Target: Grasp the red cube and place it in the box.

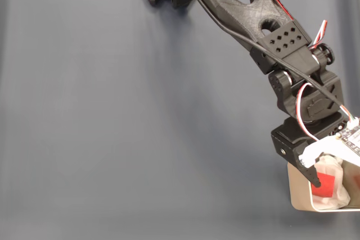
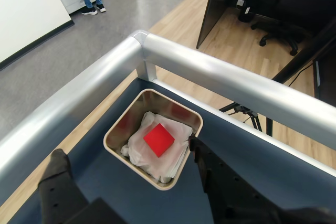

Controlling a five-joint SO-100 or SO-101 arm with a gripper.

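In the wrist view the red cube point(image 2: 158, 139) lies free in the box point(image 2: 116, 129), half-hidden in the fixed view, claw point(image 2: 126, 161) wide.

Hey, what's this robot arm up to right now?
The arm's gripper is open above the box at the corner of the dark blue table. The red cube already lies inside the box on the white lining, and the fingers are not touching it. So the cube appears to be in place.
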